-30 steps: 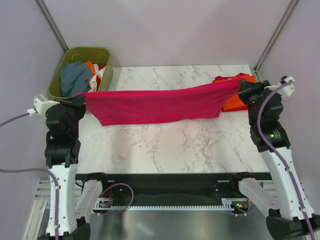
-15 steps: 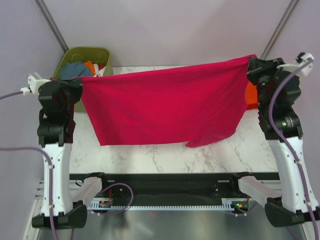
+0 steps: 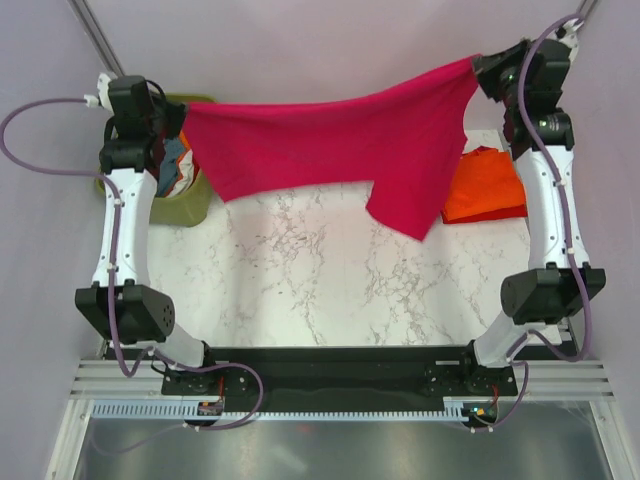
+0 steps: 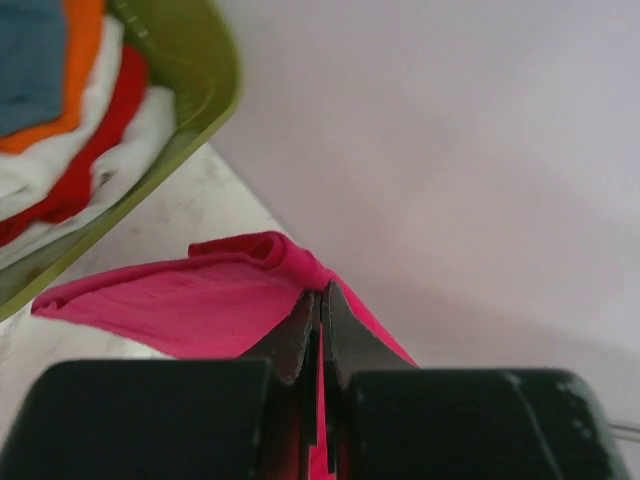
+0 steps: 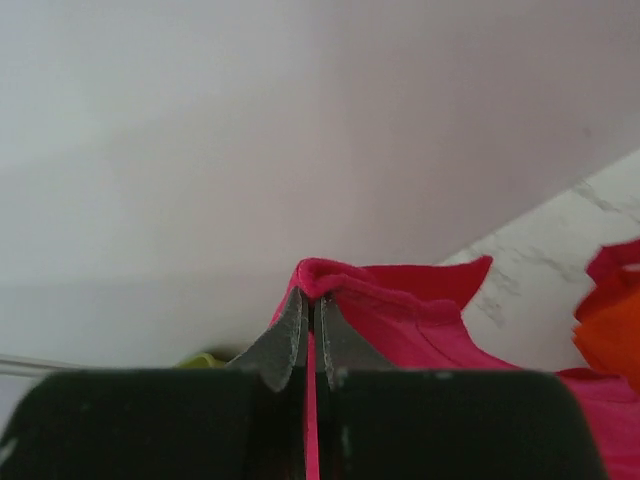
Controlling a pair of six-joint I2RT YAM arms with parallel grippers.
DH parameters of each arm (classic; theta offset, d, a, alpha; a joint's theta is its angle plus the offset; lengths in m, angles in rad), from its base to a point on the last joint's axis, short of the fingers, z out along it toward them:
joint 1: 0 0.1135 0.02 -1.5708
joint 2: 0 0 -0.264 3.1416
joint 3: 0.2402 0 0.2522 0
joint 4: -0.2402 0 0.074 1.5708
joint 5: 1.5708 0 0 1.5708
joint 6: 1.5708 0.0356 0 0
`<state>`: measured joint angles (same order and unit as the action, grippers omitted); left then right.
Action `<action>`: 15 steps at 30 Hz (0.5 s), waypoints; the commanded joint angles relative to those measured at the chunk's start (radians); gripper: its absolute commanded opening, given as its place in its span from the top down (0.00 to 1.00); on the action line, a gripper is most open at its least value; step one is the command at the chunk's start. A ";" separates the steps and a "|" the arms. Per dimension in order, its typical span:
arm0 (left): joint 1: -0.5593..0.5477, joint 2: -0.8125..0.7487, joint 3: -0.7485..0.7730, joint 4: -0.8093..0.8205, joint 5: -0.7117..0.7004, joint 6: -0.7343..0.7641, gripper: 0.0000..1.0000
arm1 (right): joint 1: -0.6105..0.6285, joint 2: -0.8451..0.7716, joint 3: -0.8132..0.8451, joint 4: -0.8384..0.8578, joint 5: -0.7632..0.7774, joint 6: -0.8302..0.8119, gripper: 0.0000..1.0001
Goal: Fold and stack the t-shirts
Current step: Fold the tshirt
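A magenta-pink t-shirt (image 3: 330, 150) hangs stretched in the air across the far side of the table, one flap drooping at its right. My left gripper (image 3: 186, 118) is shut on its left corner, beside the basket. My right gripper (image 3: 476, 68) is shut on its right corner, higher up. In the left wrist view the pink t-shirt (image 4: 200, 300) is pinched between the closed jaws of the left gripper (image 4: 320, 292). The right wrist view shows the same cloth (image 5: 400, 310) pinched in the right gripper (image 5: 309, 298). A folded orange t-shirt (image 3: 485, 188) lies on the table at the right.
An olive-green basket (image 3: 190, 205) with blue, orange, red and white clothes stands at the far left, its rim (image 4: 205, 90) near my left gripper. The marble table (image 3: 300, 270) lies below the hanging shirt. Grey walls close in behind.
Both arms have risen and reached toward the back wall, carrying the pink t-shirt, already in the air, a little higher and further back. The shirt has spread out and a flap now hangs at the right.
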<state>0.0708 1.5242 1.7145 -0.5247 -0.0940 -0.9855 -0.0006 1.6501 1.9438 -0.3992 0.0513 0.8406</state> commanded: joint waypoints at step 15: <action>0.037 0.030 -0.112 0.211 0.157 0.022 0.98 | -0.085 -0.096 -0.438 0.364 -0.312 0.107 1.00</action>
<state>0.0998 1.6337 1.7718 -0.4053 0.0380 -0.9836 -0.0822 1.6264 1.6764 -0.1642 -0.2214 0.9295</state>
